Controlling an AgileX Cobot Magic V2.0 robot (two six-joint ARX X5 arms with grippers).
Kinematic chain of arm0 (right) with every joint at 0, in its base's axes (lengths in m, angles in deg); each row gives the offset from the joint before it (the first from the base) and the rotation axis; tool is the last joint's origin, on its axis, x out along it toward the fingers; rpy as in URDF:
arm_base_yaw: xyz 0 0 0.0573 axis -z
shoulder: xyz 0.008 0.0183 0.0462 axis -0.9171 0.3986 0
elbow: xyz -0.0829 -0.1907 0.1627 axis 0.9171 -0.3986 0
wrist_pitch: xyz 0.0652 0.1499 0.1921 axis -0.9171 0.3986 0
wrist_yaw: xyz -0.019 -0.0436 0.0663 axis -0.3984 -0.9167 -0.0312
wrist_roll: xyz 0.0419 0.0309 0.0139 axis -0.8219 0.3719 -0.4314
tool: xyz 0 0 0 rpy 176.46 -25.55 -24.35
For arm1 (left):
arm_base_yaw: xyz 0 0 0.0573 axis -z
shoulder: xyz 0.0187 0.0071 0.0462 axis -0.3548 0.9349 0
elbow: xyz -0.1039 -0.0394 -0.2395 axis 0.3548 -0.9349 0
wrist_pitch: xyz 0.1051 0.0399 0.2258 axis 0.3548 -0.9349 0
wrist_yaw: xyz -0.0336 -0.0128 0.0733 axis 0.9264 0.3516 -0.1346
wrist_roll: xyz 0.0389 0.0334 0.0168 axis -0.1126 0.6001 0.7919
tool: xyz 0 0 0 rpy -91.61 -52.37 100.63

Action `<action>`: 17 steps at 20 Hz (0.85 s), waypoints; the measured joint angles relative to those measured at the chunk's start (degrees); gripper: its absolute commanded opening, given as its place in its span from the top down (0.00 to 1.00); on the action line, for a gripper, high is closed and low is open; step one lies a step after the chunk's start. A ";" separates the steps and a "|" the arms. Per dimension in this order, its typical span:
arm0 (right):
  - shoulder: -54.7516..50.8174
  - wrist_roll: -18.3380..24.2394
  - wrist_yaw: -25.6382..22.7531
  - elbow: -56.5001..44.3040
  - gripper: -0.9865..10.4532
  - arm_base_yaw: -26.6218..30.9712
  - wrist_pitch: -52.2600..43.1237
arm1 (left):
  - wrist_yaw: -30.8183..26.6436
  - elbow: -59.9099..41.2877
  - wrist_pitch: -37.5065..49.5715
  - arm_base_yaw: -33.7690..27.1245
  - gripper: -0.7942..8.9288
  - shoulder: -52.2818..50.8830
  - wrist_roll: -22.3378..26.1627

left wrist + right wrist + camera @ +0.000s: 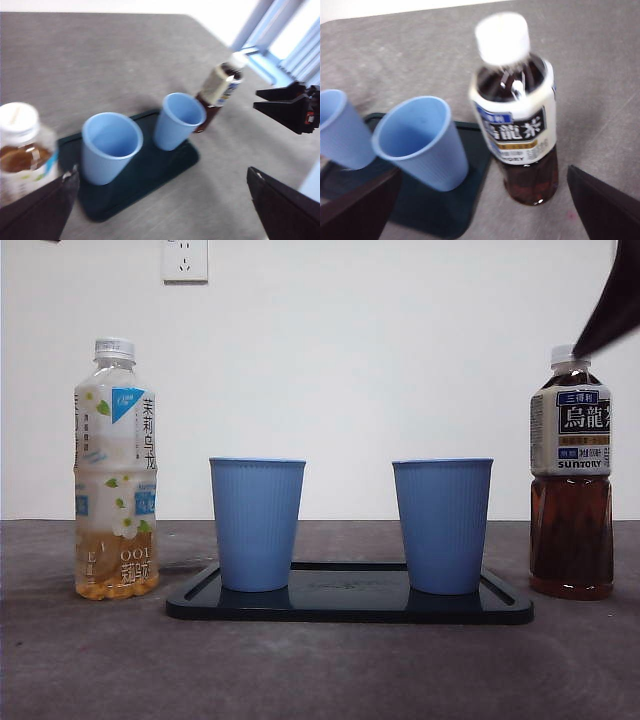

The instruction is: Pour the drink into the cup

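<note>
Off the tray's right end, on the grey table [90, 660]: dark tea bottle [571, 480], capped, roughly two-thirds full, its cap partly hidden in the front view by a dark arm tip. Above it, right gripper [485, 210], jaws spread wide, holding nothing. On the black tray [350, 605], two blue ribbed cups: left cup [257, 523] and right cup [441, 525], both apparently empty. Beyond the tray's left end, pale jasmine tea bottle [116, 470], capped. Over that, left gripper [162, 210], likewise agape; blurred wrist views.
</note>
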 measured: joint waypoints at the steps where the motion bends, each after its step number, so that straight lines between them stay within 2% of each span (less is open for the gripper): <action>1: 1.14 -0.22 -0.48 -0.74 0.45 -0.04 -2.25 | -0.31 0.00 -0.46 0.00 0.35 0.00 0.52; 17: 27.52 0.31 -4.57 -2.05 0.45 -0.09 -33.88 | -1.16 0.00 -2.49 0.00 0.35 0.00 2.34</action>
